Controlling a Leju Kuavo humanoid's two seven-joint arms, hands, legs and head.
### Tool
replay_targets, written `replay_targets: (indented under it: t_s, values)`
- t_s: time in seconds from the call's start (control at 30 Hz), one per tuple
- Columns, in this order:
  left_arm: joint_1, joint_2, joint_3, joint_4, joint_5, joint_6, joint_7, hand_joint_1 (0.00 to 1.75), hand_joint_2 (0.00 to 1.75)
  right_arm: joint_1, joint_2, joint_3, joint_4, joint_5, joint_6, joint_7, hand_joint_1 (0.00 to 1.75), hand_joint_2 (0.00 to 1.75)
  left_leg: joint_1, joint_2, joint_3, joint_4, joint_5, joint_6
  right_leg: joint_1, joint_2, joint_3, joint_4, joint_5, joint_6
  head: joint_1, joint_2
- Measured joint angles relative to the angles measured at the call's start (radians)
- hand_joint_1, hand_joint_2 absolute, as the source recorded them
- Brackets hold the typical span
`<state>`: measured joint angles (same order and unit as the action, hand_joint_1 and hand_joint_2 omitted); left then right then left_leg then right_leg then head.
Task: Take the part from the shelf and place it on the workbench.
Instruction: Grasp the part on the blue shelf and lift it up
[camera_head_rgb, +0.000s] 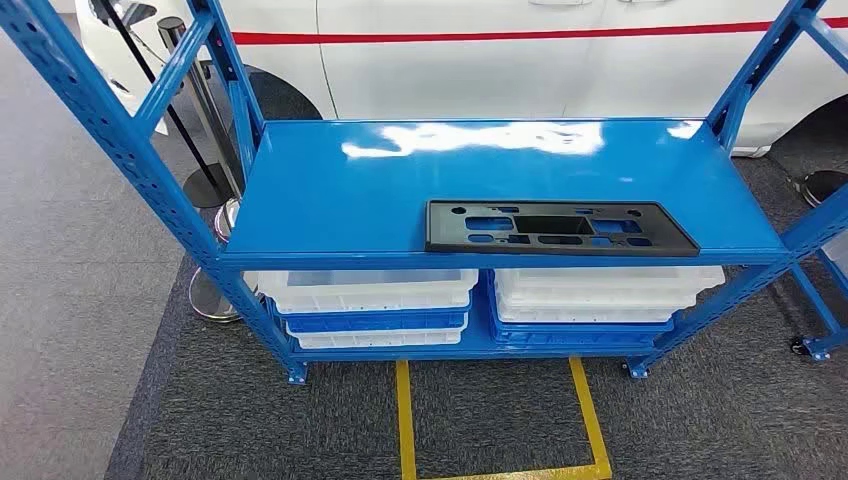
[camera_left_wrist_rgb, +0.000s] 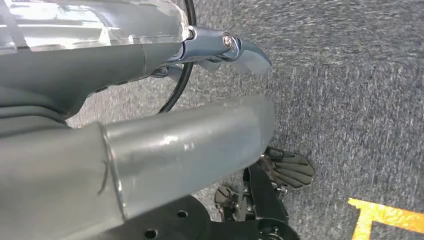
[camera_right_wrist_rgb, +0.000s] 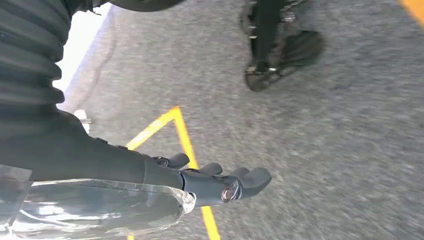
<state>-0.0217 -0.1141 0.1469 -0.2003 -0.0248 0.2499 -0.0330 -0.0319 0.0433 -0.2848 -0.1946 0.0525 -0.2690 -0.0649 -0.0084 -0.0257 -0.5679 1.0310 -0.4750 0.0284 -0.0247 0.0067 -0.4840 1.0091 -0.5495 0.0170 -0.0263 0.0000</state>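
Head view, unlabelled black part (camera_head_rgb: 561, 228) flat on blue shelf (camera_head_rgb: 330, 190)

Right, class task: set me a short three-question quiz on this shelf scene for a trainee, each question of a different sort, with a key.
1. True or false: the black part lies flat on the top board of the blue shelf.
2. Multiple choice: what sits on the level below that board? A) cardboard boxes B) stacked white and blue bins C) tool cases
3. Short answer: is the right hand holding anything?

Key
1. True; it lies near the front edge, toward the right.
2. B
3. No; it hangs over grey carpet and a yellow floor line, fingers extended, holding nothing.
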Motion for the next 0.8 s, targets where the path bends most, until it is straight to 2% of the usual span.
replay_targets:
  t_s: [0.2,0.4,0.57,0.7,0.8]
  values:
    - [-0.003,0.003,-0.013,0.000,-0.008,-0.004,-0.001,0.00,0.00,-0.019,-0.044,-0.015,0.000,-0.004,0.015,-0.026,0.00,1.75,0.000,0.000,0.000,0.000,0.000,0.000,0.000,0.000,0.000,0.000,0.000,0.001,0.000,0.000]
    - [-0.003,0.004,-0.021,0.000,-0.010,-0.004,-0.003,0.00,0.00,-0.023,-0.055,-0.020,0.000,-0.005,0.015,-0.042,0.00,1.75,0.000,0.000,0.000,0.000,0.000,0.000,0.000,0.000,0.000,0.000,0.001,0.001,0.000,0.000]
    - [-0.004,0.005,-0.029,0.000,-0.035,-0.018,-0.008,0.00,0.00,-0.088,-0.082,-0.020,-0.015,0.028,0.041,-0.198,0.00,1.75,0.000,0.003,-0.001,0.000,0.001,0.000,0.001,0.006,0.000,0.001,0.002,0.003,0.000,0.000]
    - [-0.010,0.006,-0.037,0.000,-0.044,-0.019,-0.012,0.00,0.00,-0.252,-0.115,0.010,-0.072,0.135,0.091,-0.376,0.00,1.75,0.000,0.012,-0.002,0.000,0.005,0.004,0.000,0.014,-0.003,0.001,0.008,0.008,0.001,0.000]
    - [-0.012,0.006,-0.038,0.000,-0.042,-0.019,-0.021,0.00,0.00,-0.369,-0.115,0.060,-0.167,0.200,0.130,-0.455,0.00,1.75,0.000,0.013,-0.002,0.000,0.008,0.005,0.000,0.014,-0.004,0.001,0.011,0.010,0.001,0.000]
